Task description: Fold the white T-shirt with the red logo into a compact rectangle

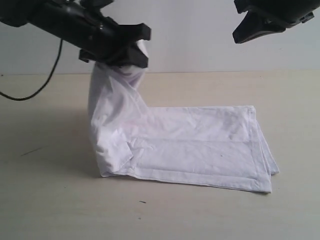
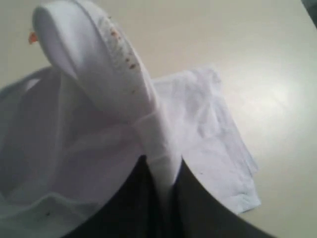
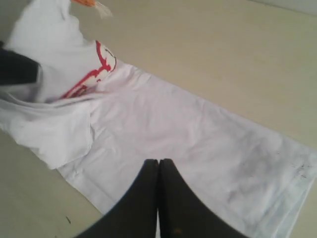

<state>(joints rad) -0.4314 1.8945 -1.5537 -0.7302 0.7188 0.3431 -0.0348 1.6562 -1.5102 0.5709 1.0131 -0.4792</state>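
On the table [image 1: 50,210] the shirt [image 1: 200,150] lies as a long folded band, its flat end toward four o'clock in the exterior view. At ten o'clock the left gripper [image 1: 122,52] pinches the collar end and holds it raised, so the cloth climbs in a steep drape from the flat part. I judge this lift is there to carry that end over toward three o'clock and halve the band. The logo [image 3: 91,74] shows low on the raised part, close to the flat part, with the orange tag [image 3: 89,4] near it. At one o'clock the right gripper [image 1: 245,32] hangs with its jaws pressed together on nothing, well apart from the cloth, probably parked clear of the fold's path. Nothing pins the flat end, so it may drag.
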